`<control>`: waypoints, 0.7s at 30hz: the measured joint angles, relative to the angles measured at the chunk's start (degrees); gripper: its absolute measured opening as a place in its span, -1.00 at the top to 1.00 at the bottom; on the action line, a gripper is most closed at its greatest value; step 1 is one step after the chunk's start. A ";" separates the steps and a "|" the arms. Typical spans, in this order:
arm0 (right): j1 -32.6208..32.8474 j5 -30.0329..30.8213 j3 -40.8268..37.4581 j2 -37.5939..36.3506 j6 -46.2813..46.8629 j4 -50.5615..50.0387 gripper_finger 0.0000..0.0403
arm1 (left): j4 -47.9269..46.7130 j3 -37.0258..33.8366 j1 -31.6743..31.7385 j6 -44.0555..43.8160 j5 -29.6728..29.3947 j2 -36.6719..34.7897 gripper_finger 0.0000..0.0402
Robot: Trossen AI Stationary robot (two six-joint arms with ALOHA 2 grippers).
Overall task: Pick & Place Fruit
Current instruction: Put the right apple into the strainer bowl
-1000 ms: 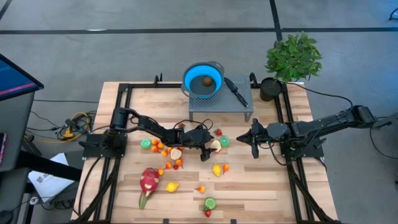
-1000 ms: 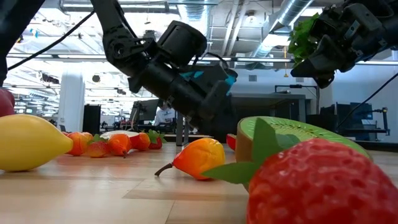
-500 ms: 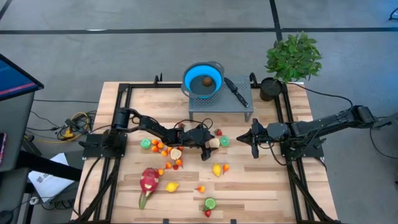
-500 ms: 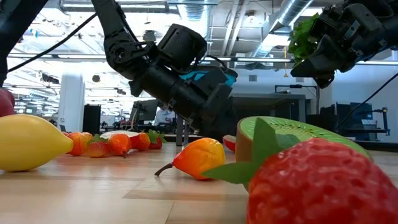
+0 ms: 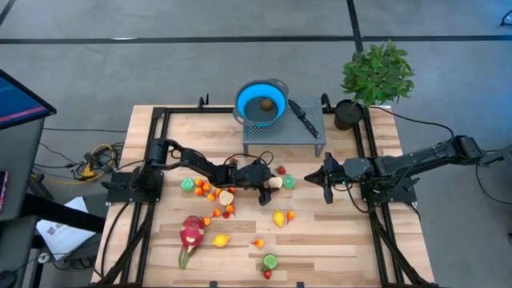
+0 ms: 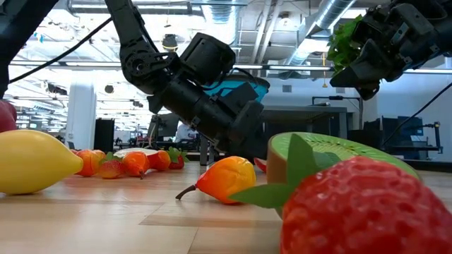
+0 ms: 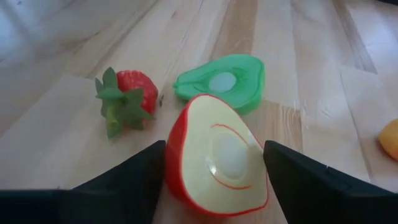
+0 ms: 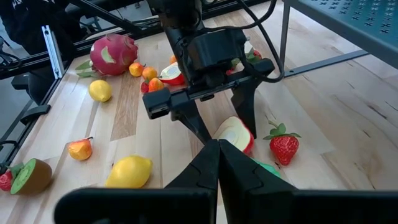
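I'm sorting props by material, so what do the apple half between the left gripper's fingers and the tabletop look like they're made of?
The apple half looks like moulded plastic: smooth, slightly glossy red skin, a flat cream face with a painted red outline. It could be hard or soft. The tabletop looks like light, matte wooden planks, with visible grain and seams. The left gripper brackets the apple half.

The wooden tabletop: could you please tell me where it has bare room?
The wooden tabletop is bare at the near right corner and between the blue bowl and left rail. It is crowded around the left gripper at centre.
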 joint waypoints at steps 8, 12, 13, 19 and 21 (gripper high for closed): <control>0.00 0.00 0.00 0.00 0.00 0.00 1.00 | 0.42 0.02 0.00 -0.02 0.00 -0.12 0.01; 0.00 0.00 0.00 0.00 0.00 0.00 1.00 | 0.55 0.10 0.00 -0.09 0.01 -0.22 0.14; 0.00 0.02 0.00 0.00 0.00 0.00 1.00 | 0.58 0.10 0.00 -0.11 0.02 -0.22 0.17; -0.02 0.00 0.00 0.00 0.00 0.00 1.00 | 0.61 0.14 0.02 -0.13 1.66 -0.24 0.23; 0.00 0.00 0.00 0.00 0.00 0.00 1.00 | 0.57 0.14 0.02 -0.13 1.79 -0.24 0.23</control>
